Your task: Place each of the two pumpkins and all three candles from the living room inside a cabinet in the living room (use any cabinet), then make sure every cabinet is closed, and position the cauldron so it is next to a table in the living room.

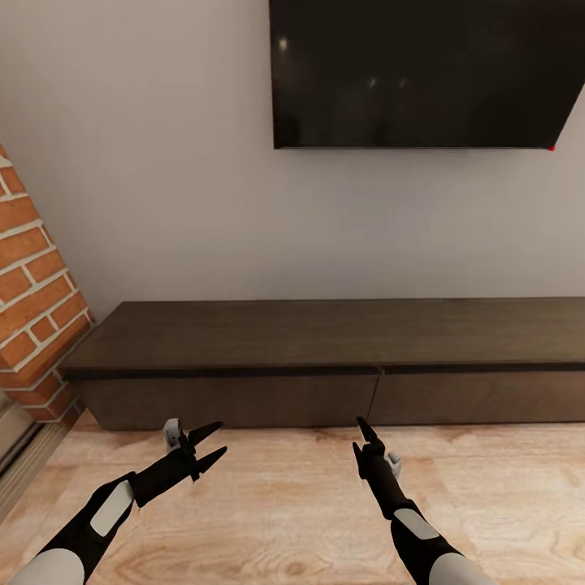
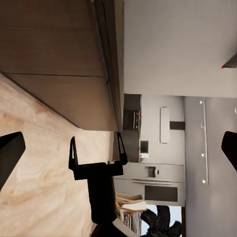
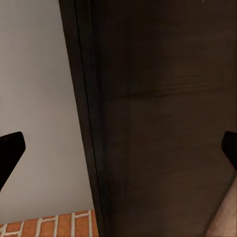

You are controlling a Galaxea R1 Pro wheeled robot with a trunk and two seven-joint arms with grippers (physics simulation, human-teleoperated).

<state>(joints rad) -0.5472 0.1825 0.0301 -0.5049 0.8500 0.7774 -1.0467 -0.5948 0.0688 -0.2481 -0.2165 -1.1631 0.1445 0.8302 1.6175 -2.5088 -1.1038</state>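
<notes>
Facing the cabinet (image 1: 325, 382), drawers shut against the wall, both left gripper (image 1: 207, 447) and right gripper (image 1: 363, 439) hovering empty with fingers spread; handleless fronts likely to defeat a pull, fingertips slipping off.

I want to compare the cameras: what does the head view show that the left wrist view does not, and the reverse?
Head view alone: the large black wall-mounted screen and the red brick column.

Left wrist view alone: a distant grey kitchen with a steel appliance.

Both: the long, low, dark-brown wooden cabinet with shut drawer fronts, the pale wooden floor, and the open right gripper, empty.
</notes>
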